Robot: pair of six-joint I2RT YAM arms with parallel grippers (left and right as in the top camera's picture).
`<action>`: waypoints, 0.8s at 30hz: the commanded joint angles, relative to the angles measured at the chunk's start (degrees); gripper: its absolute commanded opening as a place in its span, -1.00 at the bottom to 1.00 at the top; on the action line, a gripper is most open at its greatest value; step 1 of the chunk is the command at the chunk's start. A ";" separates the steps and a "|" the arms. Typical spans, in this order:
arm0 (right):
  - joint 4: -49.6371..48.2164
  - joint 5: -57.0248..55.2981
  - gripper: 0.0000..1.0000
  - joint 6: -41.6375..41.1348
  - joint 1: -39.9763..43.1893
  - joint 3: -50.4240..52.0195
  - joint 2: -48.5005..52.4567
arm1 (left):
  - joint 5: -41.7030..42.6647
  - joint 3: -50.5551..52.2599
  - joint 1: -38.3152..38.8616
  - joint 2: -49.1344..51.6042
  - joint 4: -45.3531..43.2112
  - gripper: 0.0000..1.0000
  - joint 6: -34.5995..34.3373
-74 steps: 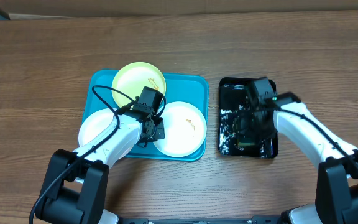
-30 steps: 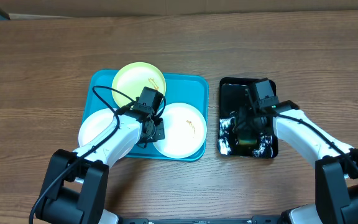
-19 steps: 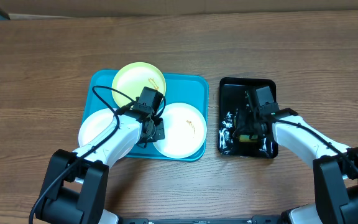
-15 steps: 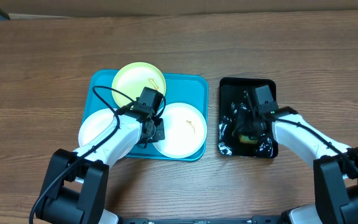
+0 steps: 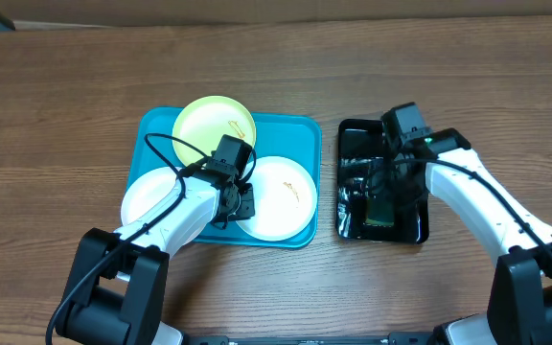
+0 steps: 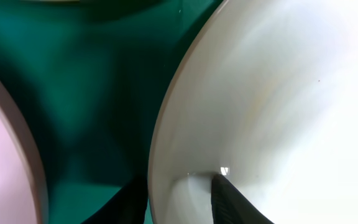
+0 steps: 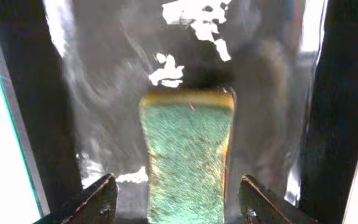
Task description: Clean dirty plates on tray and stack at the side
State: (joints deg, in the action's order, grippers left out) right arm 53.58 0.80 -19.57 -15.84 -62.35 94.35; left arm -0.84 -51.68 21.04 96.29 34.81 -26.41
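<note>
Between parted right jaws, green sponge (image 7: 188, 155) on black tray (image 5: 356, 136)

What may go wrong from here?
1. The left end effector straddles the rim of the round white plate with open jaws; closing badly may tip it on the turquoise plastic tray.
2. The right end effector is open around the green-and-yellow sponge in the glossy black tray; a loose grip may drop it.
</note>
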 commanded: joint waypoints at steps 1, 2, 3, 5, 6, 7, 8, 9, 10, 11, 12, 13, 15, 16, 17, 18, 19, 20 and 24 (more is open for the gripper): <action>-2.69 -0.70 0.45 -0.04 0.15 4.26 -0.90 | 0.46 0.68 0.37 0.79 -0.68 -0.45 0.44; -4.17 -0.66 0.50 -0.04 0.15 5.68 -0.83 | 0.46 0.68 0.37 0.79 -0.90 -0.52 0.44; -5.99 -0.44 0.55 -0.09 0.15 7.39 -0.83 | 0.46 0.68 0.37 0.79 -1.03 -0.56 0.44; -8.90 0.66 0.60 -0.17 0.15 9.84 -0.81 | 0.46 0.68 0.37 0.79 -1.05 -0.58 0.46; -10.67 1.53 0.61 -0.20 0.15 11.13 -0.81 | 0.46 0.68 0.37 0.79 -1.03 -0.59 0.46; -12.07 2.36 0.61 -0.20 0.15 12.11 -0.81 | 0.46 0.68 0.37 0.79 -1.01 -0.59 0.46; -13.60 3.17 0.61 -0.20 0.15 13.05 -0.81 | 0.46 0.68 0.37 0.79 -1.03 -0.59 0.46; -14.95 3.54 0.60 -0.22 0.15 13.79 -0.81 | 0.46 0.68 0.37 0.79 -1.03 -0.59 0.44; -16.44 3.58 0.57 -0.22 0.15 14.51 -0.81 | 0.46 0.68 0.37 0.79 -1.03 -0.59 0.44; -17.53 3.56 0.51 -0.20 0.15 15.04 -0.81 | 0.46 0.68 0.37 0.79 -1.03 -0.59 0.44; -18.84 3.50 0.36 -0.20 0.15 15.61 -0.81 | 0.46 0.68 0.37 0.79 -1.01 -0.60 0.46; -19.69 3.32 0.14 -0.20 0.15 15.96 -0.81 | 0.46 0.68 0.37 0.79 -1.01 -0.60 0.46; -20.81 3.30 -0.17 -0.20 0.15 16.13 -0.81 | 0.46 0.68 0.37 0.79 -0.98 -0.60 0.46; -21.03 3.32 -0.32 -0.20 0.15 16.09 -0.81 | 0.46 0.68 0.37 0.79 -0.96 -0.62 0.48; -20.76 3.34 -0.47 -0.20 0.15 15.67 -0.83 | 0.46 0.68 0.37 0.79 -0.94 -0.65 0.48; -19.87 3.37 -0.63 -0.20 0.17 14.78 -0.85 | 0.46 0.68 0.37 0.79 -0.87 -0.74 0.48; -18.78 3.37 -0.71 -0.17 0.22 13.77 -0.90 | 0.46 0.68 0.37 0.79 -0.81 -0.88 0.48; -17.44 3.34 -0.77 -0.15 0.22 12.52 -1.05 | 0.46 0.68 0.37 0.79 -0.79 -0.92 0.50; -10.29 3.32 -0.93 1.25 0.22 5.60 -2.12 | 0.46 0.59 0.37 0.76 -0.76 -0.92 0.50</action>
State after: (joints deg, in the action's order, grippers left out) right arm 41.71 3.73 -19.33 -15.75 -50.87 93.69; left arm -0.51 -51.79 21.02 96.23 33.58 -26.65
